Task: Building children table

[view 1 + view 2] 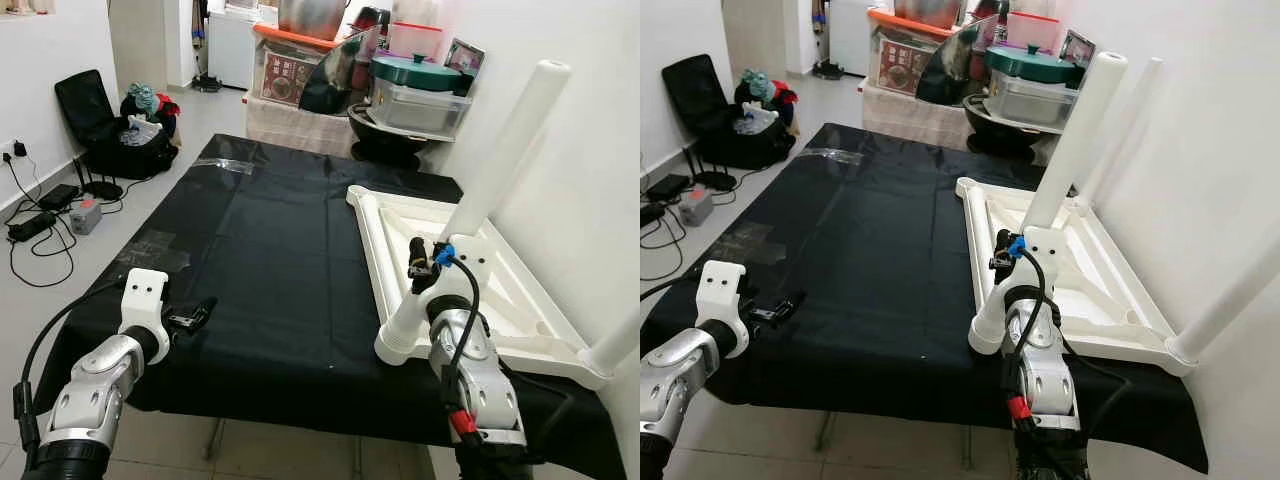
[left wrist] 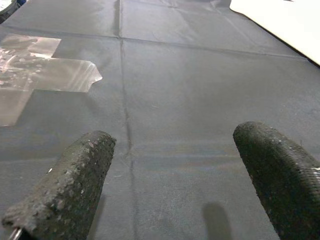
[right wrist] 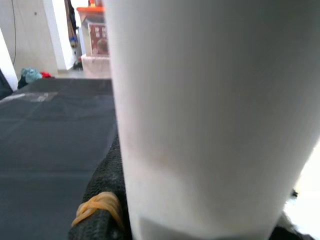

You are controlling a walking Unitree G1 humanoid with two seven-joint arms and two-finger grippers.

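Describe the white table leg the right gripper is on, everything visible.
The leg is a smooth white tube, plastic by the look, with a rounded closed top. It stands upright, its base at the near left corner of the upturned white tabletop on the black cloth. The right gripper clasps it low down, fingers against the tube.

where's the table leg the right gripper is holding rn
The white table leg stands upright at the near left corner of the upturned white tabletop, on the black-covered table's right side, gripped low down by the right gripper.
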